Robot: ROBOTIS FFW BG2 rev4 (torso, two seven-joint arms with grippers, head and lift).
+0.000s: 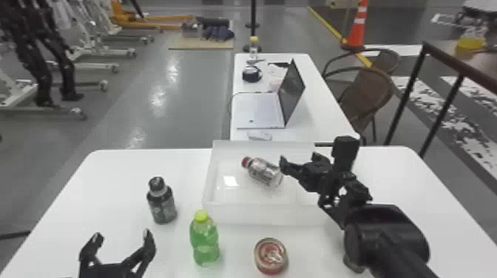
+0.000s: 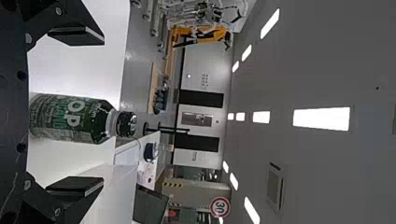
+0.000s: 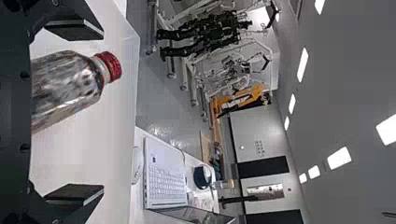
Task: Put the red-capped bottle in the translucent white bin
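From the head we see the red-capped bottle (image 1: pixel 263 172) lying in the bin (image 1: pixel 259 214), cap toward ten o'clock, our right gripper (image 1: pixel 300 161) at its three o'clock, released. The right wrist view adds keyboard (image 3: pixel 166 184) detail; the left, a dark bottle's lettered label (image 2: pixel 65 119). Our left gripper (image 1: pixel 122 234), at seven o'clock, has its jaws spread.

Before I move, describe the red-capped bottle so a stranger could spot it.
On the white table, find the translucent white bin at the far edge. Inside it slants a clear bottle, cap toward the left. That cap is red; the green bottle and black-capped bottle stand outside.
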